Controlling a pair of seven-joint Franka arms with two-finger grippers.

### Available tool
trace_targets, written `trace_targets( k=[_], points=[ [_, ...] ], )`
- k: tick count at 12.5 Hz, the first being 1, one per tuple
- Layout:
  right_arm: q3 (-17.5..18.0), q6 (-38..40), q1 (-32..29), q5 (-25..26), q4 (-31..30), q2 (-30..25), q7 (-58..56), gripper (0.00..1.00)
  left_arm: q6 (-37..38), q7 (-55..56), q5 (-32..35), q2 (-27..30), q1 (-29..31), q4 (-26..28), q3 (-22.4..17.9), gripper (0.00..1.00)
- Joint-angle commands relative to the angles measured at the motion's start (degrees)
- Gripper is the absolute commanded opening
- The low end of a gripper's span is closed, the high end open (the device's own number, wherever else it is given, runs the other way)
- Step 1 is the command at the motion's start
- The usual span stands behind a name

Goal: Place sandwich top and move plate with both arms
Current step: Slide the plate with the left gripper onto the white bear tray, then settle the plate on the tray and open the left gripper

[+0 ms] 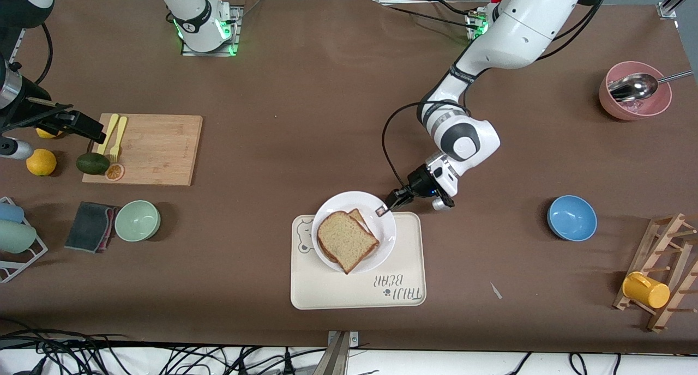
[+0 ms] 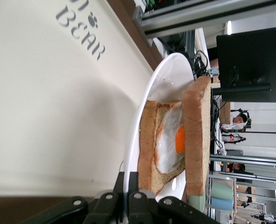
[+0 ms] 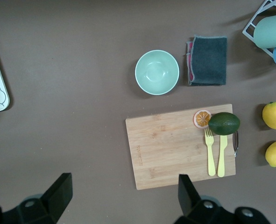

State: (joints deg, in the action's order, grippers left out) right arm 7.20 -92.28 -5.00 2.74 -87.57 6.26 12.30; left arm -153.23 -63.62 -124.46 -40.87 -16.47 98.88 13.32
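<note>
The white plate is held in the air above the cream bear tray. On it the sandwich top lies on the bread slice bearing a fried egg, whose corner shows. My left gripper is shut on the plate's rim on the side toward the left arm's end of the table. In the left wrist view the rim runs between the fingers, and the sandwich top sits over the egg. My right gripper hangs open and empty by the cutting board, with its fingertips wide apart.
On the cutting board lie an avocado, an orange slice, a yellow fork and a yellow knife. Near it are a green bowl, a dark cloth and lemons. A blue bowl, a pink bowl with a spoon and a mug rack stand toward the left arm's end.
</note>
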Motion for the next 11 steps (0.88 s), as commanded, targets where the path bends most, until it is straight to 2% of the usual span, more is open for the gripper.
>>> trace_targets(
  k=[1,6,10,11],
  points=[
    [0.1,1.2,0.0,0.0,0.9,0.2,-0.9,1.0,-0.7,2.6,1.9,-4.0,0.9,-7.2,0.5,0.0],
    [0.1,1.1,0.2,0.1,1.2,0.1,-0.9,1.0,-2.1,2.6,2.9,-10.8,0.4,-15.1,-0.2,0.0],
    [0.1,1.6,0.2,0.1,1.1,0.0,-0.9,1.0,-2.1,2.5,3.1,-11.6,0.2,-15.7,-0.8,0.02],
    [0.0,1.6,0.2,0.2,1.2,0.0,-0.9,1.0,-2.1,2.4,3.1,-11.6,0.2,-15.7,-1.1,0.17]
  ],
)
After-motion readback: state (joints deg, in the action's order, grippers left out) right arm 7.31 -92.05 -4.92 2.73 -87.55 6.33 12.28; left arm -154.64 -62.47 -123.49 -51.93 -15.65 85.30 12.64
